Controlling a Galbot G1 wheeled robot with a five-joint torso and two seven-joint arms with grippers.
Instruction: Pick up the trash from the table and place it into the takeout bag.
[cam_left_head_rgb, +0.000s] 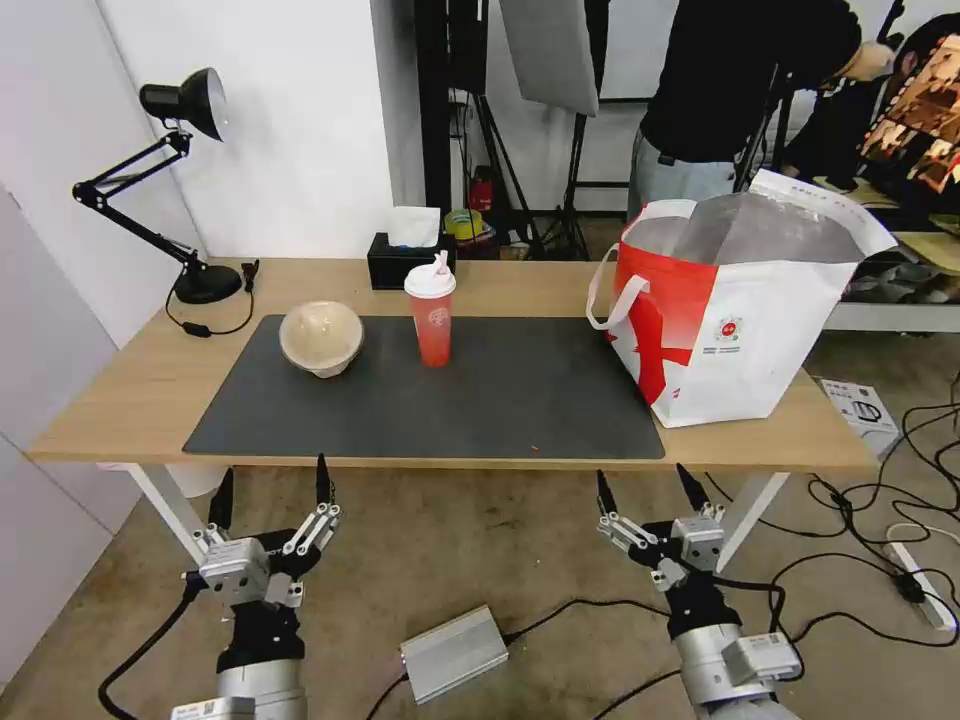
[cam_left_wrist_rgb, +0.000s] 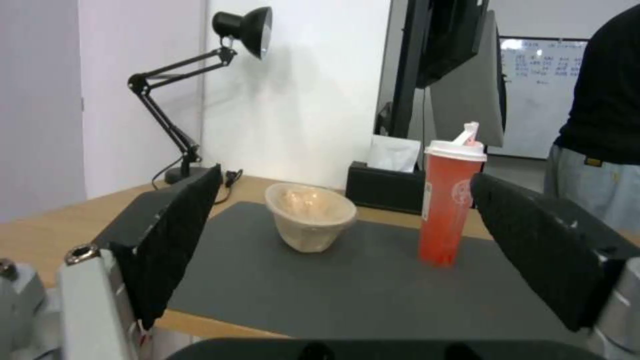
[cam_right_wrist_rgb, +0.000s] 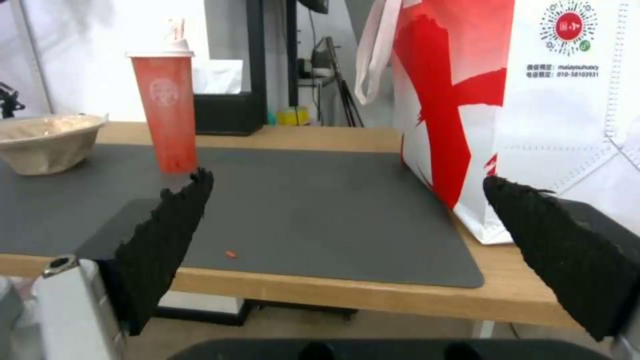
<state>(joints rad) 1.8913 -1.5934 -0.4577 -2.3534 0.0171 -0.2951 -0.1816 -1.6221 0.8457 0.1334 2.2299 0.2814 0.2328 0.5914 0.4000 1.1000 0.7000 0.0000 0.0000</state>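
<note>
On the table (cam_left_head_rgb: 130, 390), a beige open bowl (cam_left_head_rgb: 321, 338) (cam_left_wrist_rgb: 311, 215) (cam_right_wrist_rgb: 47, 140) sits on the left part of the dark mat (cam_left_head_rgb: 500, 400). Just to its right stands a tall red drink cup (cam_left_head_rgb: 431, 316) (cam_left_wrist_rgb: 449, 200) (cam_right_wrist_rgb: 165, 105) with a white lid. The red-and-white takeout bag (cam_left_head_rgb: 740, 320) (cam_right_wrist_rgb: 507, 100) stands open at the table's right end, foil lining showing. My left gripper (cam_left_head_rgb: 272, 485) (cam_left_wrist_rgb: 340, 245) hangs open below the table's front edge, left of centre. Held open too, my right gripper (cam_left_head_rgb: 650, 487) (cam_right_wrist_rgb: 347, 240) is below the front edge toward the bag.
A black tissue box (cam_left_head_rgb: 408, 260) and a black desk lamp (cam_left_head_rgb: 190, 190) stand at the table's back. A small red scrap (cam_right_wrist_rgb: 230, 254) lies on the mat near the front. Cables, a power strip (cam_left_head_rgb: 915, 585) and a metal box (cam_left_head_rgb: 455, 650) lie on the floor.
</note>
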